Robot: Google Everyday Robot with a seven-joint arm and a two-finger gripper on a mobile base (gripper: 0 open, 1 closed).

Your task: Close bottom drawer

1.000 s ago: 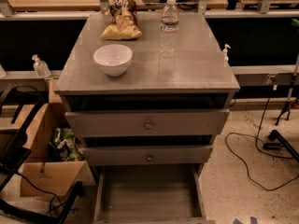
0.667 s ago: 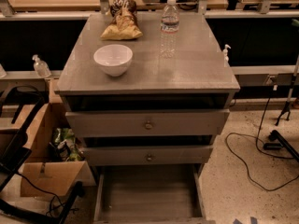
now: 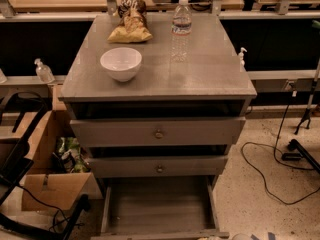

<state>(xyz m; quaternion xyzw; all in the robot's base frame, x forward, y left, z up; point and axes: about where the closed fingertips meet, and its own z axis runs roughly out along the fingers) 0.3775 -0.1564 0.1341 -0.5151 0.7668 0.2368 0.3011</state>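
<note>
Gripper: only just showing at the bottom edge, right of centre, so I cannot tell its state.
Bottom drawer (image 3: 157,209): bottom centre of the frame, pulled well out from under the cabinet. Its plank floor is in full view and its low front panel runs along the bottom edge.
Cabinet (image 3: 210,81): grey wood, centre of the frame, seen from the front and above.
Middle drawer (image 3: 125,166): directly above the open one, standing slightly out, with a small round knob (image 3: 159,169) at its centre.
Top drawer (image 3: 115,131): also slightly out, with a dark gap between it and the cabinet top.
Bowl (image 3: 121,63): white, upright, on the left part of the cabinet top.
Water bottle (image 3: 181,29): clear, upright, towards the back of the top, right of the bowl.
Chip bag (image 3: 131,21): yellow and crumpled, at the back left of the top, behind the bowl.
Cardboard box (image 3: 55,189): on the floor at lower left, with green packets (image 3: 67,151) inside. Its right corner is just beside the left side of the open drawer.
Black frame (image 3: 20,159): thin dark bars at the far lower left, with one leg reaching near the drawer's left side.
Cable (image 3: 265,179): black, looping on the speckled floor (image 3: 250,214) at right, apart from the drawer.
Black stand (image 3: 300,151): right edge, on the floor, well away from the drawer.
Pump bottle (image 3: 43,71): small and clear, on the ledge at left, beside the cabinet.
</note>
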